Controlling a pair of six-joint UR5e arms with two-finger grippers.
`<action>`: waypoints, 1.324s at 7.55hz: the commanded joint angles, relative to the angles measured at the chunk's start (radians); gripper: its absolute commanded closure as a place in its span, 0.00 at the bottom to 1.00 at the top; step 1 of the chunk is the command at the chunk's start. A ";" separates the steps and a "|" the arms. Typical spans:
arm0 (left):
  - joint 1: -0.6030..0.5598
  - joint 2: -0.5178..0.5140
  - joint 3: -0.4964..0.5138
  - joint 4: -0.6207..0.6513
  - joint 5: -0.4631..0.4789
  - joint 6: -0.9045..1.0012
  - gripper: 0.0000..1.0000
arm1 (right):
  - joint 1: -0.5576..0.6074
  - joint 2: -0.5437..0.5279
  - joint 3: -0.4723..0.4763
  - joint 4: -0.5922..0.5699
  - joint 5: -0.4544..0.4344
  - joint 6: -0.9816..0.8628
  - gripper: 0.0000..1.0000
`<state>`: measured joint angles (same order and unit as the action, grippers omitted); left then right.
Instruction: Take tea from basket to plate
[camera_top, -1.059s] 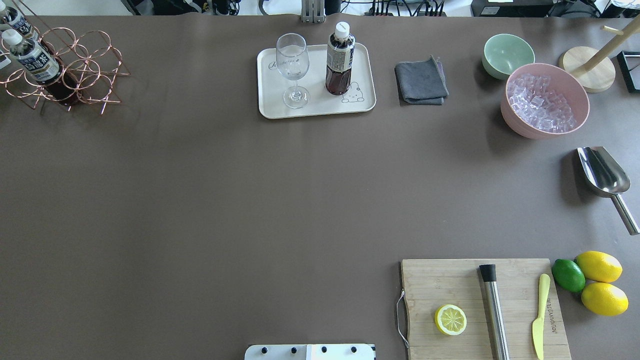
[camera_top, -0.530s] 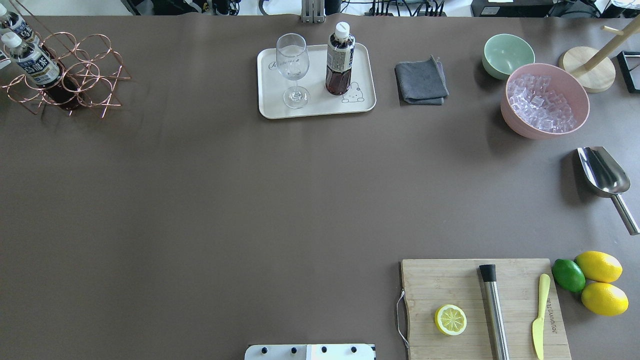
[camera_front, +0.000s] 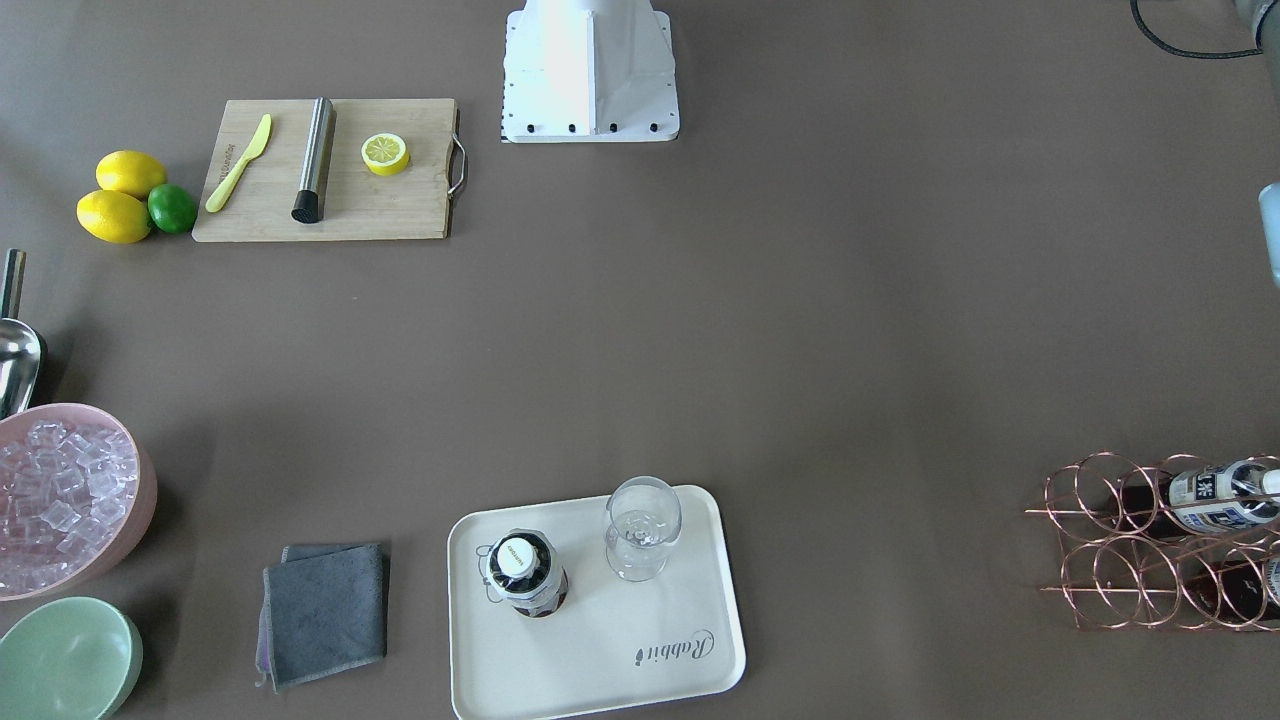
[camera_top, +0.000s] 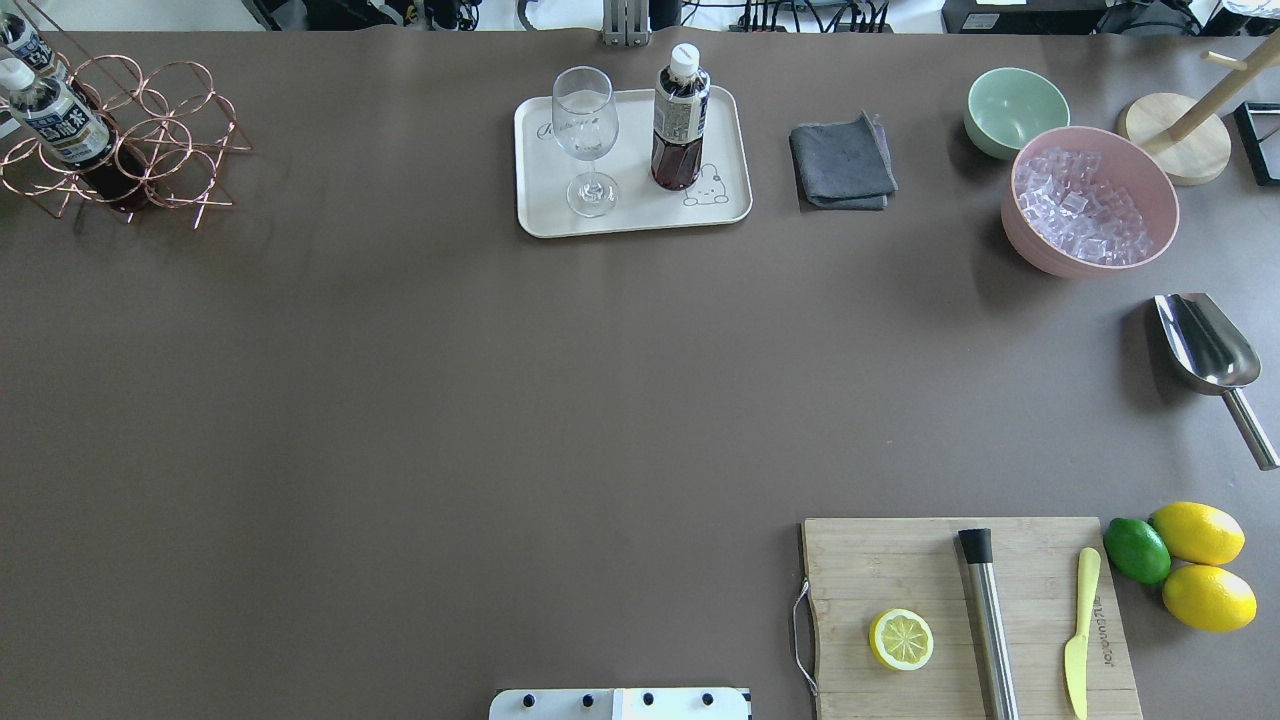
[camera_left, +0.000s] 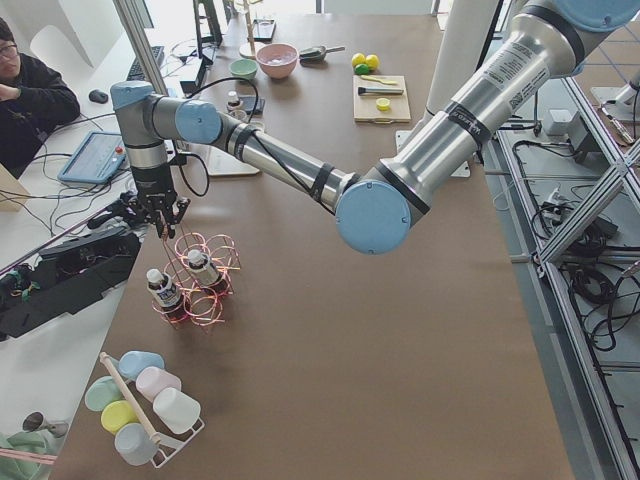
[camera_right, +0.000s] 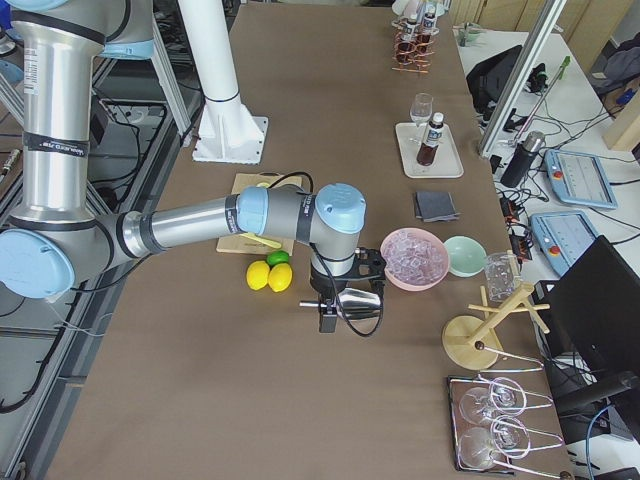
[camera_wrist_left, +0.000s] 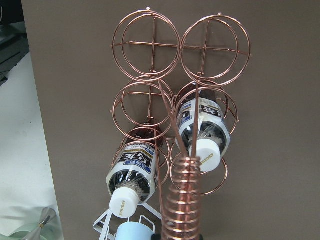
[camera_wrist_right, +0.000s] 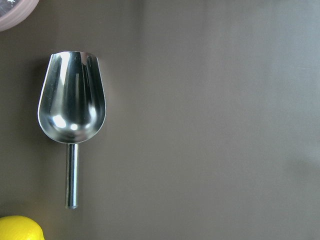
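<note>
One tea bottle stands upright on the cream plate beside a clear glass; it also shows in the front-facing view. The copper wire basket sits at the table's far left and holds two more tea bottles. My left gripper is at the top of the basket's tall handle, whose coil runs into the jaws in the left wrist view. My right gripper hovers over a steel scoop; it is wide open.
A grey cloth, a pale green bowl and a pink bowl of ice lie right of the plate. A cutting board with half a lemon, a muddler and a knife is near right, lemons beside it.
The basket with its two bottles has shifted slightly left toward the table's edge and rocked. The bottle on the plate has not moved.
</note>
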<state>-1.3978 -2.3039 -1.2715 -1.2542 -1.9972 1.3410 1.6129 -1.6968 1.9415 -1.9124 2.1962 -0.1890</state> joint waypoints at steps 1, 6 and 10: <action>0.013 0.000 0.000 -0.001 0.000 -0.002 1.00 | 0.022 0.009 0.013 0.009 0.003 0.002 0.00; 0.019 -0.003 0.004 -0.013 0.000 0.001 0.79 | 0.090 0.008 0.002 0.001 0.036 -0.001 0.00; 0.022 0.001 0.003 -0.034 -0.002 0.003 0.02 | 0.090 0.008 -0.010 0.004 0.037 0.000 0.00</action>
<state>-1.3744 -2.3041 -1.2693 -1.2807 -1.9984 1.3461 1.7026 -1.6897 1.9364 -1.9094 2.2325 -0.1888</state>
